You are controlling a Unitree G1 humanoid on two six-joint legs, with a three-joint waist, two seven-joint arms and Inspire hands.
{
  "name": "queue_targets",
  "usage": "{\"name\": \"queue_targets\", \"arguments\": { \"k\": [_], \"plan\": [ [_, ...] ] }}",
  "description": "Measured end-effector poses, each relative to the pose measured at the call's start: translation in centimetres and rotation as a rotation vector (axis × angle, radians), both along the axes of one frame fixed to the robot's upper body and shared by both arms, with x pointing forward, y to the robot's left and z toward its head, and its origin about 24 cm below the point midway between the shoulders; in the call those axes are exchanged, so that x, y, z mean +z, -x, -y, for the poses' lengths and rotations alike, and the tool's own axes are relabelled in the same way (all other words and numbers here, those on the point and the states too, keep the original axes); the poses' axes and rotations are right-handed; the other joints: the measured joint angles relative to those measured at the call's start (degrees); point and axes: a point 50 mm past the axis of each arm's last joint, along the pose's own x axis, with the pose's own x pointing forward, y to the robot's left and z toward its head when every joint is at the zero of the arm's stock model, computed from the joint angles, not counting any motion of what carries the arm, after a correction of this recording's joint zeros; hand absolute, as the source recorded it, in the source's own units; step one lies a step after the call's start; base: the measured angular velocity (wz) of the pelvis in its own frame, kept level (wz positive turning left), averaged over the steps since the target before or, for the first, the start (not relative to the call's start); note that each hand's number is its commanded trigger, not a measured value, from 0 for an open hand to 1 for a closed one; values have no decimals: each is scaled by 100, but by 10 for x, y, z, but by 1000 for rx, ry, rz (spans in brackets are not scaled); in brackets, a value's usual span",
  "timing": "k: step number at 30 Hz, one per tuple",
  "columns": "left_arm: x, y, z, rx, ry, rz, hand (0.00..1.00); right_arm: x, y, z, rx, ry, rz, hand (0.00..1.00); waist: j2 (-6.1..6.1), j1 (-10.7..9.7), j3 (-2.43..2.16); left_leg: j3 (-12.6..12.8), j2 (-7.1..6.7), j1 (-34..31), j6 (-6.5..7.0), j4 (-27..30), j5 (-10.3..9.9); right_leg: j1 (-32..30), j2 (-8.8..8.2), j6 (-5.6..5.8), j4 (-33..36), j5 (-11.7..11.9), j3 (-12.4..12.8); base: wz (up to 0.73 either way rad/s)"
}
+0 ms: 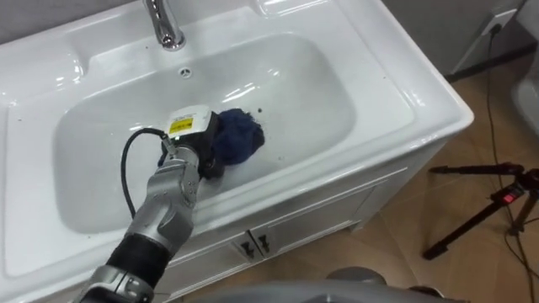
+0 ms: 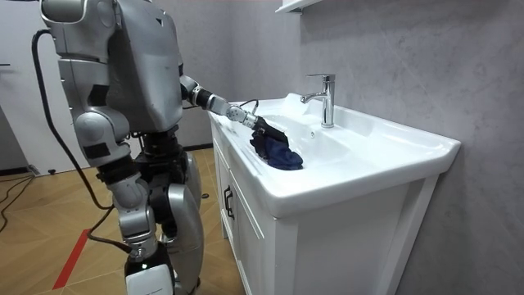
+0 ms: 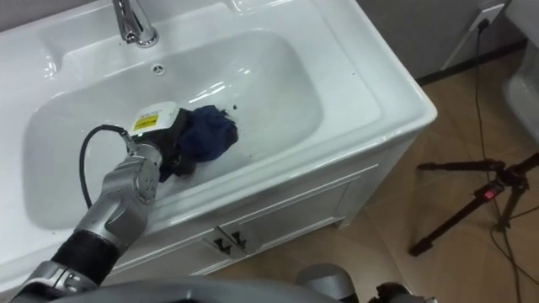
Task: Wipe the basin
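Where it reaches into the basin [image 1: 320, 93], the left hand [image 1: 192, 135] clutches a blue cloth [image 1: 240, 139].

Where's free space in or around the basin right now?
Crowded: basin middle, where the left hand holds the cloth. Free: the basin's right half between cloth and right wall; its left end, left of the hand; the wide rim right of the faucet.
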Motion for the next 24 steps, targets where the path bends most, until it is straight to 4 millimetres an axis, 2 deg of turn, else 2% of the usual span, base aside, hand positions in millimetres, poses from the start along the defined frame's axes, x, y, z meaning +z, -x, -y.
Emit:
{"name": "queue_targets", "arguments": {
  "k": [4,9,22,24],
  "plan": [
    [3,-4,4,-28,-5,-2,100,-1,10,1,-10,-4,-39,0,32,-51,28,82,-1,25,0,1,0,-27,7,2,-1,-2,67,-10],
    [5,-6,6,-51,-29,3,100,-2,20,2,-25,-11,-82,0,71,-207,22,148,2,23,0,4,0,-29,15,3,11,0,110,-3],
    [15,-18,20,-121,-42,44,100,-1,26,8,-46,-1,-90,0,69,-492,20,173,2,18,0,-1,0,-14,24,3,11,6,188,-1],
    [16,-21,20,-123,-50,43,100,-1,29,8,-63,-3,-96,0,72,-491,20,298,4,13,0,-2,0,-18,29,5,7,7,235,-8]
  ]
}}
